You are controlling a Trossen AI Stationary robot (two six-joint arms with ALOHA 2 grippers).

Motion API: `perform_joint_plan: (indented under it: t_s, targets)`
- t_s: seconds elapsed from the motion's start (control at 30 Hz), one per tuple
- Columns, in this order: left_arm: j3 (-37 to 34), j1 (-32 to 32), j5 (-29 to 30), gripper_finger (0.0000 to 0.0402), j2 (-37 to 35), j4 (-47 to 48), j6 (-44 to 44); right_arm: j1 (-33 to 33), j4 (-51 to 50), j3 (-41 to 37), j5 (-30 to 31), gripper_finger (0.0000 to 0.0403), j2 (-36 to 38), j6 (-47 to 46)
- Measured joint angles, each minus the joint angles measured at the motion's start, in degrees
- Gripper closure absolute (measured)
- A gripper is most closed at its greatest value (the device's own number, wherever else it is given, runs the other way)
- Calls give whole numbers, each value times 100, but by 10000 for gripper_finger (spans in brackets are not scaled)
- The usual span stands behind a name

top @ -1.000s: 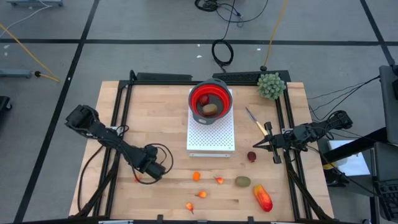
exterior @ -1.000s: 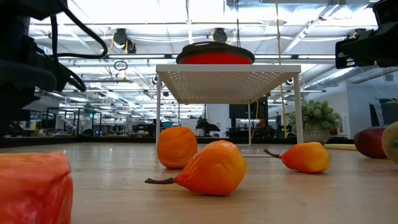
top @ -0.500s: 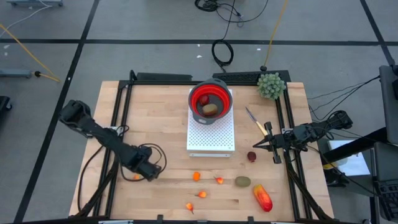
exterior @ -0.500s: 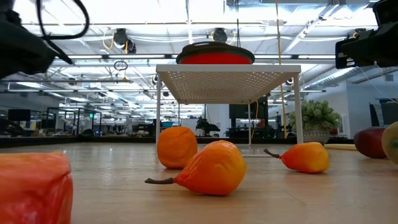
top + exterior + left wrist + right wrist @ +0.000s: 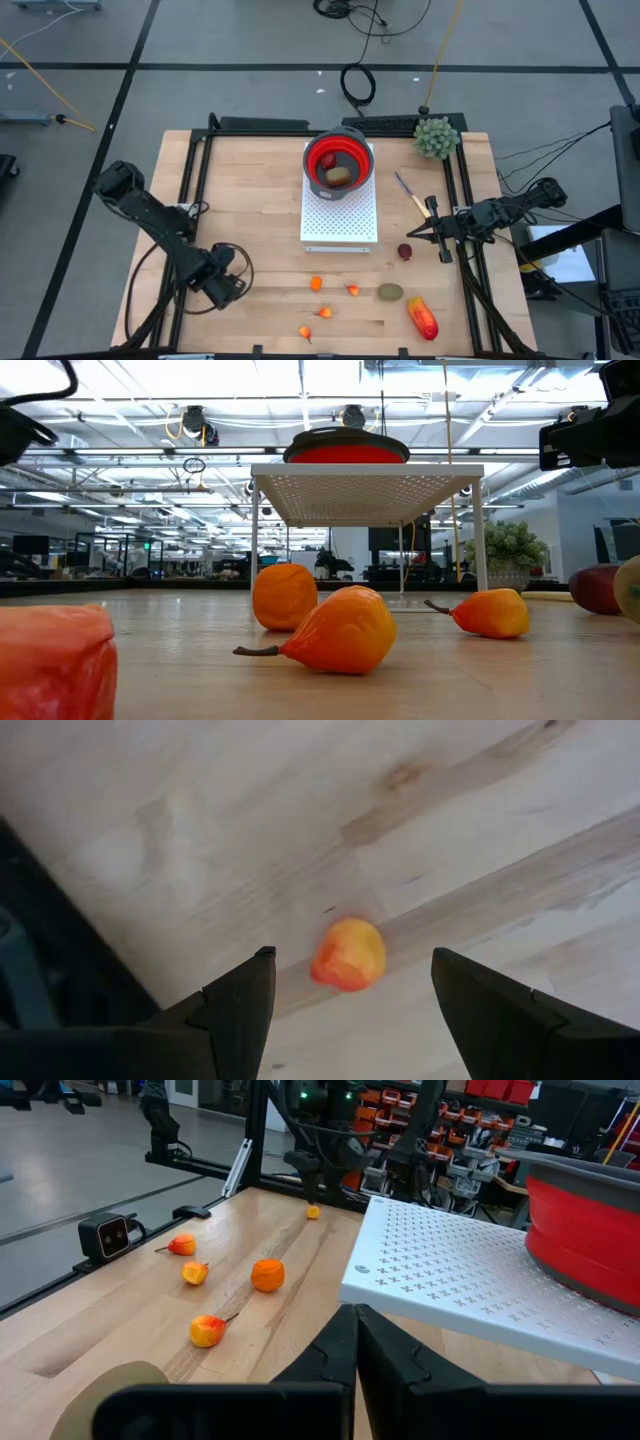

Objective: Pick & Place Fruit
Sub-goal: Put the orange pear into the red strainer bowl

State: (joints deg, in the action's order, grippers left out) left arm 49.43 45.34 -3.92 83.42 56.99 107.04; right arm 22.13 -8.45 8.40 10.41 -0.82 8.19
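My left gripper (image 5: 222,285) hangs open, pointing down, over the table's near left part. A tiny orange fruit (image 5: 348,955) lies on the wood under the gap between its fingers, untouched. Other fruit lies on the near part of the table: an orange ball (image 5: 316,283), small orange pieces (image 5: 323,312), a brown-green oval (image 5: 390,292), a red-orange oblong (image 5: 422,317) and a dark-red ball (image 5: 404,251). The red bowl (image 5: 338,160) holds two pieces. My right gripper (image 5: 412,236) waits shut at the right edge.
The bowl stands on a white perforated stand (image 5: 340,215) at the table's middle. A green spiky plant (image 5: 436,137) sits at the far right corner, with a yellow-handled knife (image 5: 410,193) near it. Black rails (image 5: 190,190) run along the left and right sides.
My left gripper has moved toward the table's near left corner and risen a little, still open. It now hangs above the tiny orange fruit that lay to its left. In the low view it has slid out of the picture at the upper left.
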Motion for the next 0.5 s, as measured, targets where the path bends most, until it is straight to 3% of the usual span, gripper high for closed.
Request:
perform_joint_plan:
  t_s: [0.5]
  targets:
    - [1, 745, 723, 133, 2, -20, -358, -2, 0, 2, 0, 403, 0, 0]
